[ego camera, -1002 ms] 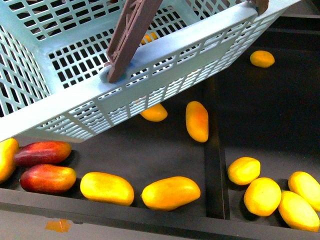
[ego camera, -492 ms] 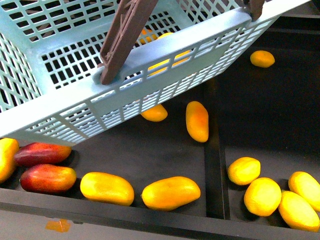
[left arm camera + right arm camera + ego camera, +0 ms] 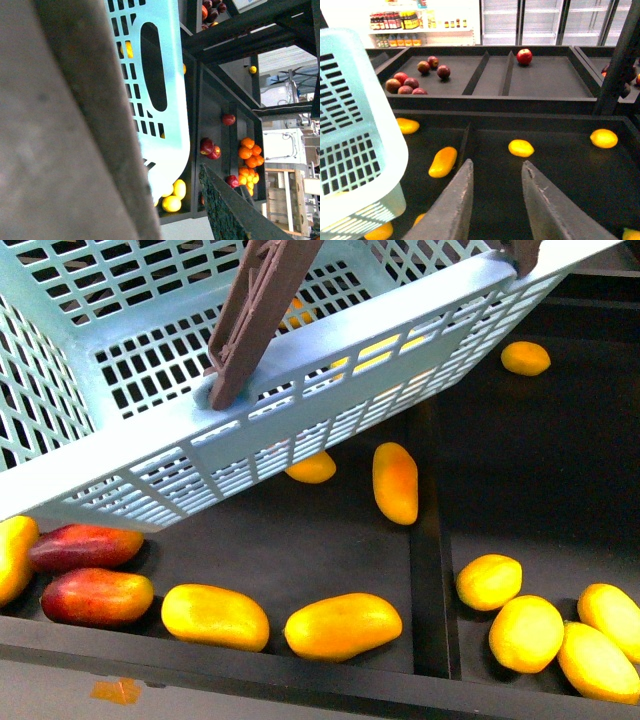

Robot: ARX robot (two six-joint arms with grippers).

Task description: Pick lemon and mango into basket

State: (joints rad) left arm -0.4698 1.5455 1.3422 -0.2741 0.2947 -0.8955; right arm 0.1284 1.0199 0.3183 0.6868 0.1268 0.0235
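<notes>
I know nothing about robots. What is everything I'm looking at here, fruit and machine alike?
basket: one, light turquoise with brown handle, tilted over the left compartment; yellow shows through its slats.
mangoes: five showing, yellow-orange, left compartment; one partly under the basket, one cut off at the edge.
red mangoes: two, red-maroon, left compartment, near corner.
lemons: five, bright yellow, right compartment; four clustered near, one farther back.
round fruit: several, dark red, rear tray in the right wrist view.
right gripper: one, grey, fingers apart, empty.
left gripper: one, grey, blurred; open or shut unclear.
</notes>
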